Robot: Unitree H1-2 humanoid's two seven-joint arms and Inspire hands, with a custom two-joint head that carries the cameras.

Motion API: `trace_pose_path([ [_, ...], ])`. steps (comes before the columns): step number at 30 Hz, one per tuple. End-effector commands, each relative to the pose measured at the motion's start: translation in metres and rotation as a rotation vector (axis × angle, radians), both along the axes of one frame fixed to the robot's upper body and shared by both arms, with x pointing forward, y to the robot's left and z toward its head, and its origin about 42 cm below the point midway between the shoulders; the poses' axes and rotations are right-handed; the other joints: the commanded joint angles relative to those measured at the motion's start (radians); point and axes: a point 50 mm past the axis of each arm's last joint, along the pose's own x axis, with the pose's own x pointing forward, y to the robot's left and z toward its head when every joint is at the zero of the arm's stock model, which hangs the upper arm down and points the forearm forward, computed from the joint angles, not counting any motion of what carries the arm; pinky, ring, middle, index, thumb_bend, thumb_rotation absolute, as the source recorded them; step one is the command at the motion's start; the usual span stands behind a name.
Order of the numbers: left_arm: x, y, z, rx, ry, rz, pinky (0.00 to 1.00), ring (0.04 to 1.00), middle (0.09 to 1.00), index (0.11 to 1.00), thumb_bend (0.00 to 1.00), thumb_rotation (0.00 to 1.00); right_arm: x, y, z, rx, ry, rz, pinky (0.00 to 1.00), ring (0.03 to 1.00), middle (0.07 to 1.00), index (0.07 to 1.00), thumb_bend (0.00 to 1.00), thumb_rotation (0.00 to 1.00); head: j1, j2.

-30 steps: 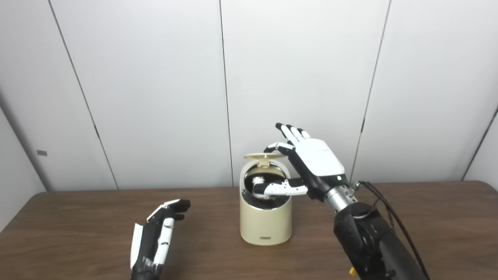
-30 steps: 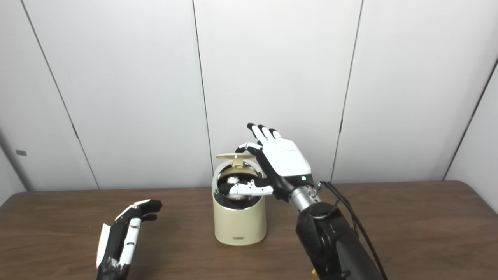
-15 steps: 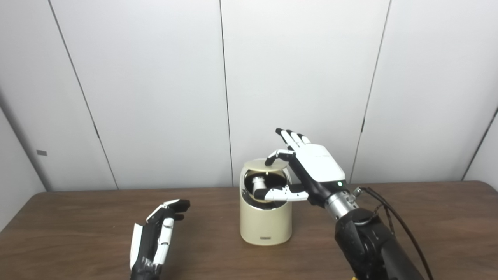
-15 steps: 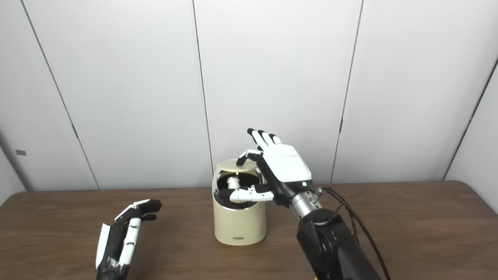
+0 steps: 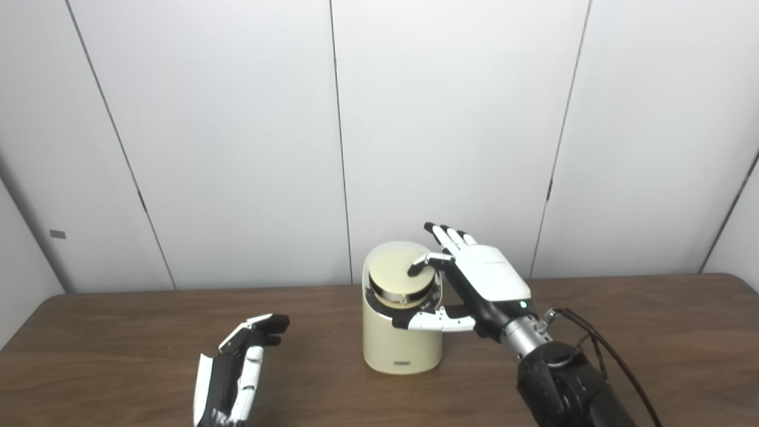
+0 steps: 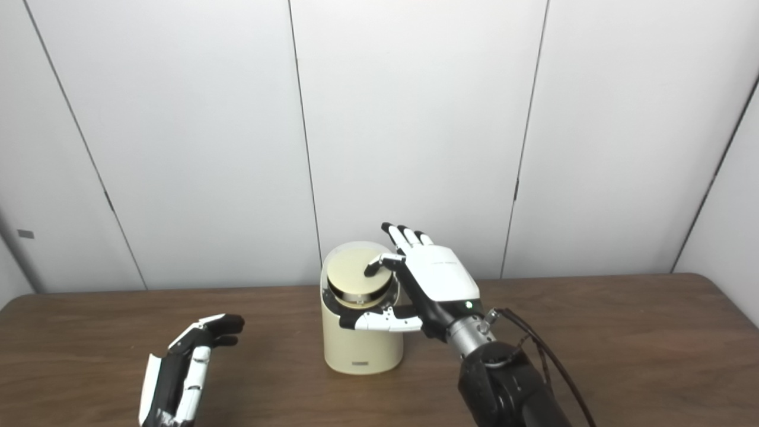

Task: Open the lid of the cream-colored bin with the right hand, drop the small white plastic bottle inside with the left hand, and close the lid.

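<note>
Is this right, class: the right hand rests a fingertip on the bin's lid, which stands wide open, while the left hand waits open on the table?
Not quite. The lid is down over the bin, not wide open; the left eye view shows it. The right hand does rest a fingertip on it, and the left hand waits open on the table.

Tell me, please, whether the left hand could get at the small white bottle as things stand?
Probably not. The bin's lid lies down over the opening with the right hand's finger on it, so no bottle shows. The left hand is open, low over the table, apart from the bin.
</note>
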Motion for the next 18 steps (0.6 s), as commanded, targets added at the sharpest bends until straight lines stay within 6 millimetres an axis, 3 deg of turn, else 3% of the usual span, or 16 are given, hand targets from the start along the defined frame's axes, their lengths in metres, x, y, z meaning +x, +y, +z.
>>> trace_pose_path([
  [1, -0.012, -0.001, -0.009, 0.019, 0.008, 0.001, 0.65, 0.701, 0.688, 0.666, 0.34, 0.98, 0.0, 0.003, 0.012, 0.011, -0.031, 0.01, 1.0, 1.0, 1.0, 0.694, 0.94, 1.0, 0.001, 0.007],
  [18, -0.012, -0.001, -0.007, 0.034, 0.003, 0.011, 0.64, 0.694, 0.683, 0.664, 0.35, 0.99, 0.018, 0.008, -0.031, -0.024, 0.072, -0.016, 1.0, 1.0, 1.0, 0.717, 0.98, 1.0, 0.005, 0.014],
])
